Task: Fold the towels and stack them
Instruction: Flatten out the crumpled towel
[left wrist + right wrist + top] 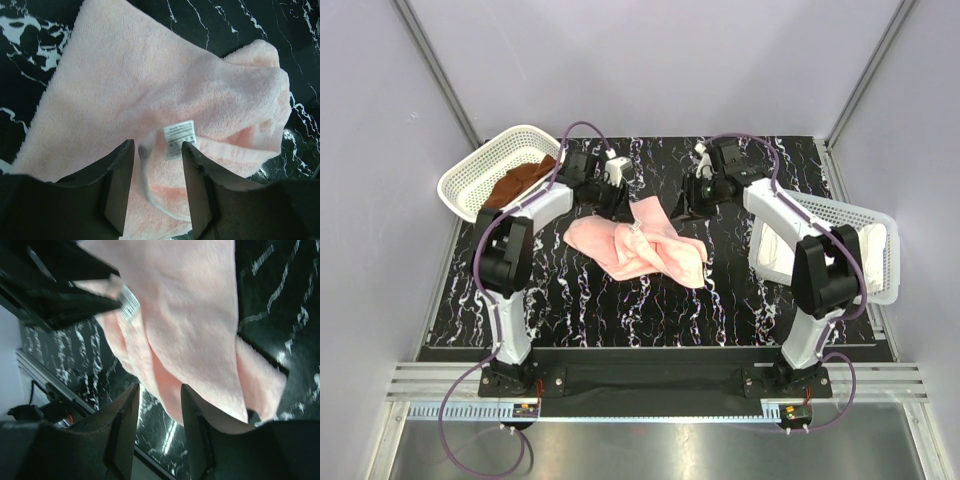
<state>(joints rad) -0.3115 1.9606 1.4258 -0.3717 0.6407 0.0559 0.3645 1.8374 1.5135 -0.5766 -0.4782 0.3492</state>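
Black-marbled table point(580, 300): pink towel point(640, 245) crumpled at centre. Left claw point(157, 145) wide open above its label point(179, 137), gripping nothing. Right claw point(160, 387) partly open, empty, near towel's far edge. Brown towel point(520, 180) in left basket point(470, 175), far-left corner; cream towel point(767, 250) in right basket point(890, 290), right edge.

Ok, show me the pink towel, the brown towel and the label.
pink towel point(650, 255), top view, on its crumpled middle.
brown towel point(520, 182), top view, on its bunched middle.
label point(180, 139), left wrist view, on its printed face.
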